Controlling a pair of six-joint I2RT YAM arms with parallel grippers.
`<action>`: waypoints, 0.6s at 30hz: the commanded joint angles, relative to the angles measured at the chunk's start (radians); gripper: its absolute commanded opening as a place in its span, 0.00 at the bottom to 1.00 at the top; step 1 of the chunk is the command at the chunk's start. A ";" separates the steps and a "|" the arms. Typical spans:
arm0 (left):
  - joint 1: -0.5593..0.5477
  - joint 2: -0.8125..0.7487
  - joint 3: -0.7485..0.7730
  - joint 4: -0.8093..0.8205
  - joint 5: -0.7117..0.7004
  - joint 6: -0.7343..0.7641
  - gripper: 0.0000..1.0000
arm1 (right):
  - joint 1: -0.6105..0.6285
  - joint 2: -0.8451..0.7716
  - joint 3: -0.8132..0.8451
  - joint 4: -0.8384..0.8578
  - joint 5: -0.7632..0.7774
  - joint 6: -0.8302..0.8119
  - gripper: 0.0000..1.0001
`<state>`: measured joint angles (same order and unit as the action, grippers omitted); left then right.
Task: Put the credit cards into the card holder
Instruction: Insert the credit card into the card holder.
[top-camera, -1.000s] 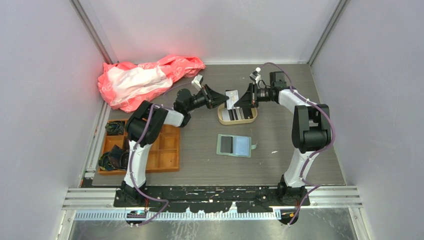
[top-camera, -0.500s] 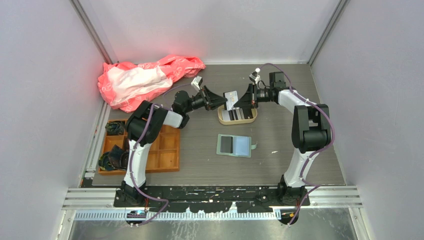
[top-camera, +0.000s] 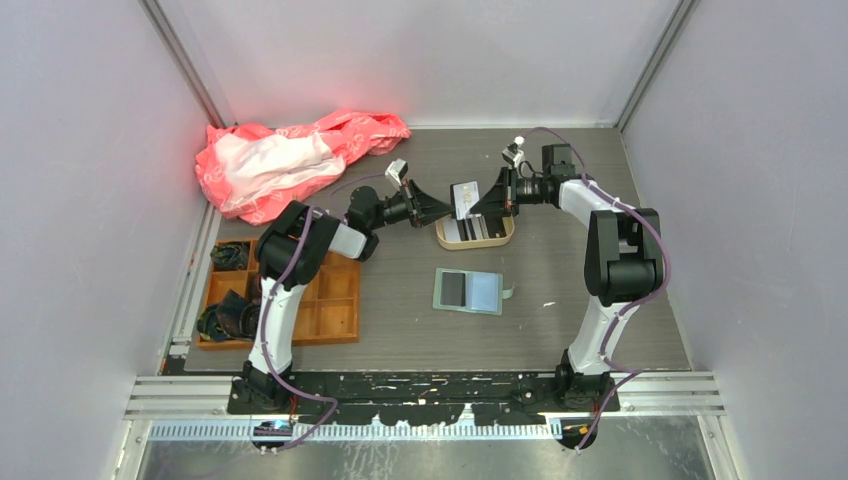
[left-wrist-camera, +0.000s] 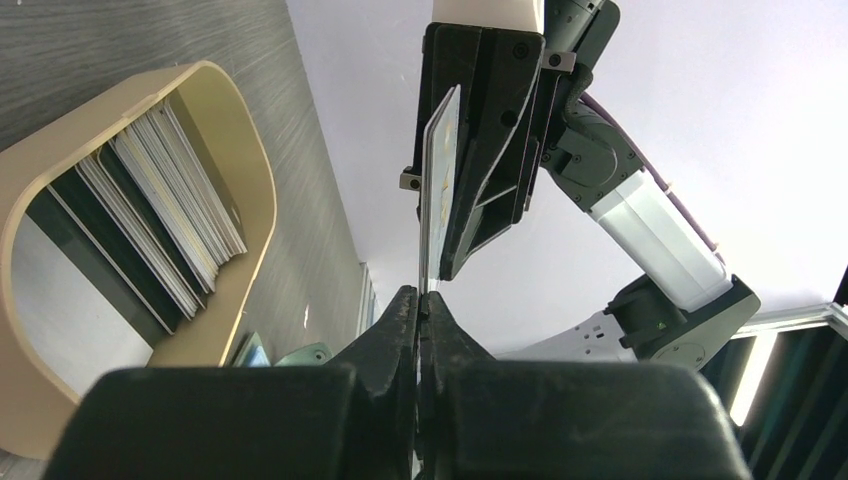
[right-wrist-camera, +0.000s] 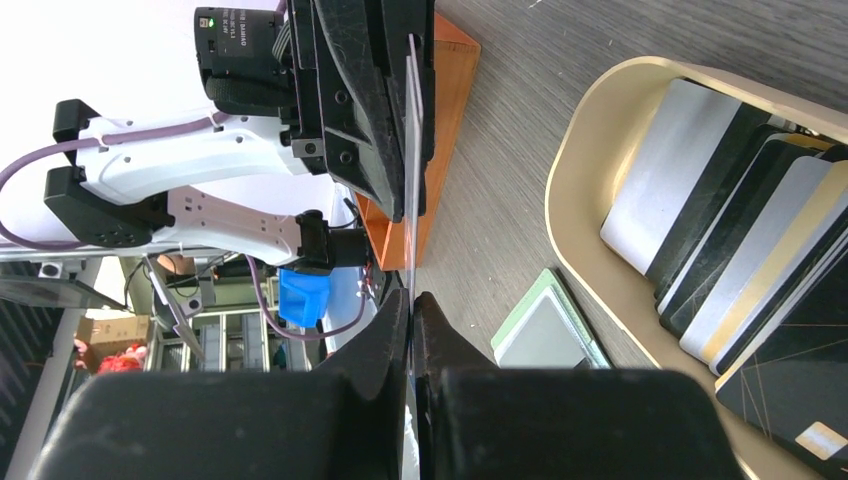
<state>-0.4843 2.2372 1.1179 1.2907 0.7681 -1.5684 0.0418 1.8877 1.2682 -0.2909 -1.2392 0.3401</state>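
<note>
A pale credit card hangs upright in the air above the beige tray, gripped from both sides. My left gripper is shut on its left edge, and my right gripper is shut on its right edge. In the left wrist view the card runs edge-on from my shut left gripper up into the right gripper. The right wrist view shows the same card between my right gripper and the left gripper. The green card holder lies open on the table, nearer the bases.
Several dark and pale cards stand stacked in the beige tray. An orange compartment tray holding dark items sits at the left. A pink and white bag lies at the back left.
My left gripper has closed on the card's free edge. The right gripper has kept its grip and held the card in place.
</note>
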 joint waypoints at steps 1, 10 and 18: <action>0.004 -0.009 0.000 0.083 0.007 0.001 0.00 | -0.008 -0.012 0.001 0.036 -0.002 0.001 0.06; 0.017 -0.040 -0.048 0.023 -0.031 0.055 0.00 | -0.028 0.003 0.016 -0.022 0.068 -0.049 0.28; 0.021 -0.074 -0.055 -0.193 -0.071 0.175 0.00 | -0.028 0.083 0.071 -0.180 0.143 -0.184 0.23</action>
<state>-0.4694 2.2364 1.0519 1.1812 0.7258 -1.4864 0.0135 1.9400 1.2865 -0.3893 -1.1339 0.2447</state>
